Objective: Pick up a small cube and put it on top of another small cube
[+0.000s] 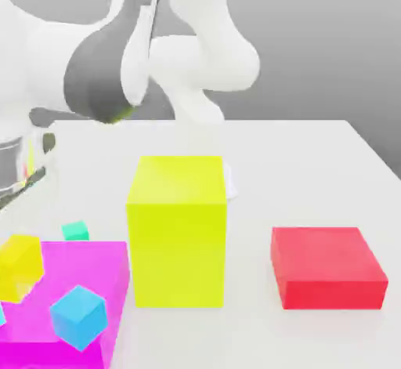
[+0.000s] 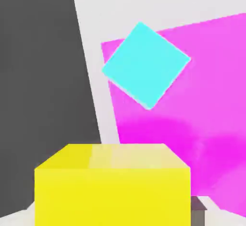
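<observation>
Gripper [image 2: 113,210] is clenched on the small yellow cube [image 1: 19,268], one finger on either side of it in the hand view. Cube sits over the magenta block [image 1: 84,275], toward the table's [image 1: 274,148] edge on the exterior view's left. Whether there's air under it, I can't tell.

Progress: grasp looks done. Stacking isn't: cube is in the grip, not on another small cube. Left to do, my read: clear the lift if needed, line up over the target, lower, let go, back off.

Target is my guess: the cyan cube [image 2: 146,65] in the hand view, at a corner of the magenta block and turned relative to the held one. Can't say if it's the same as the blue cube [image 1: 78,318] by the block's edge on the exterior view's right. Worth squaring up first; a skewed drop could tip it.

Containers: nearest thing to a tray is the magenta block, solid, with small cubes on or over its top. Green cube [image 1: 75,231] is just beyond its far edge. Tall yellow block [image 1: 178,242] and red block [image 1: 329,269] are separate, further toward the table's other side edge.
</observation>
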You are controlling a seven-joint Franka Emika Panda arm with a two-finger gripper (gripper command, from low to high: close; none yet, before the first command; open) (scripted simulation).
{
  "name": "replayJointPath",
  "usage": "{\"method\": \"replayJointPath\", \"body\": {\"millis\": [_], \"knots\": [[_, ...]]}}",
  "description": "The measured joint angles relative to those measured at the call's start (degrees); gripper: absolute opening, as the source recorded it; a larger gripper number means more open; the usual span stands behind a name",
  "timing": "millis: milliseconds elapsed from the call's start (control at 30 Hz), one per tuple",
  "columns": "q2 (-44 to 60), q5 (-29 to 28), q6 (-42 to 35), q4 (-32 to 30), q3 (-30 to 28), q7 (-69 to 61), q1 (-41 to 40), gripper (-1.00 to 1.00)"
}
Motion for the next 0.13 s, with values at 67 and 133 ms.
{"method": "replayJointPath", "body": {"millis": [67,133], "knots": [[1.48,0.62,0.84,0.25,-0.34,0.33,-0.57,1.00],[1.48,0.62,0.84,0.25,-0.34,0.33,-0.57,1.00]]}}
